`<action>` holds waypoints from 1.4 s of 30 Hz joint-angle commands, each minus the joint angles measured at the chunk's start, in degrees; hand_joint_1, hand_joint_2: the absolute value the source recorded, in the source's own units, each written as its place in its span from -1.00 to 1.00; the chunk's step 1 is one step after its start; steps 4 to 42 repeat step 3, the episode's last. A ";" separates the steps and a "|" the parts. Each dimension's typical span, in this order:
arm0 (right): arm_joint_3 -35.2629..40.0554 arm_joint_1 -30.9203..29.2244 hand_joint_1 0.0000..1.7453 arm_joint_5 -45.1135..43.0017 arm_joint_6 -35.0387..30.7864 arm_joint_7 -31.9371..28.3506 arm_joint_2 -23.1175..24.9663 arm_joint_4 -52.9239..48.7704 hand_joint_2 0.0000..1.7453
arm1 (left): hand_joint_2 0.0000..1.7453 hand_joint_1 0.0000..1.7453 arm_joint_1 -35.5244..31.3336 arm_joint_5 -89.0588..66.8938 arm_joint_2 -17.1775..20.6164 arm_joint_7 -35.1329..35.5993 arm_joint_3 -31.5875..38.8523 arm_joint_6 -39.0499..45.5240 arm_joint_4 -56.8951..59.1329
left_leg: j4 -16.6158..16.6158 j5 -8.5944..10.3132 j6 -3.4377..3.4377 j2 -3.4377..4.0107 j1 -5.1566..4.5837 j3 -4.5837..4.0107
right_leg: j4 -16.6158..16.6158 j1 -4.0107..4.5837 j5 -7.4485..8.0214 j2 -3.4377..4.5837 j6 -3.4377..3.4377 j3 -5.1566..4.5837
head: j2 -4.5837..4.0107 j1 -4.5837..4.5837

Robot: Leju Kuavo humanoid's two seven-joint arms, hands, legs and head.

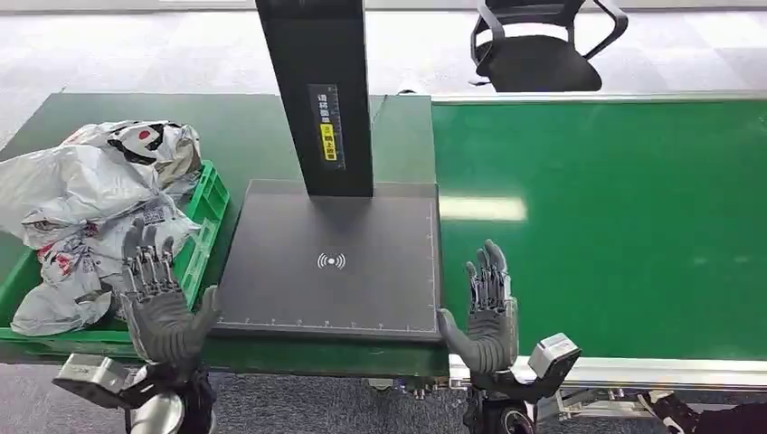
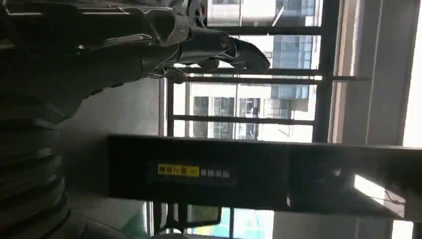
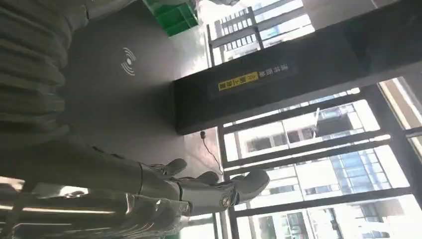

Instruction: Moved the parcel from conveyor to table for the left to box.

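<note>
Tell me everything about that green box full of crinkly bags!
The green crate looks like plastic, with slatted, open-grid walls. It sits on the green table, left of the dark scanner pad, almost touching its edge. White crumpled parcel bags with red and black printing are heaped in it, spilling over its rim. The left hand hovers open in front of its near corner; whether it touches is unclear.

You have a green table [image 1: 262, 136] in front of you. On it sits a dark scanner pad [image 1: 331, 262] with a black post [image 1: 317, 90], and a green crate [image 1: 203, 226] beside it. The green conveyor belt [image 1: 615, 217] adjoins the table.
</note>
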 commanded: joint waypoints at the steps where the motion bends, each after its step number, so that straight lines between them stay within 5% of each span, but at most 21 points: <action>1: 1.05 -0.04 -1.00 0.16 -1.36 -0.01 -1.70 1.09 1.00 | 1.00 -1.00 7.38 -1.53 -4.51 0.54 -3.76 -4.24 -4.49 | -0.03 -0.04 0.03 -0.08 0.05 0.12 | -0.11 0.07 -0.05 -0.18 -0.01 0.19 | 0.00 0.02; 42: 1.34 0.06 -1.00 0.14 -1.47 -0.10 -1.83 1.34 1.00 | 1.00 -1.00 7.74 -2.02 -4.55 0.64 -3.99 -4.69 -4.72 | -0.04 -0.03 0.03 -0.04 0.06 0.12 | -0.10 0.07 -0.04 -0.14 -0.01 0.18 | 0.00 0.00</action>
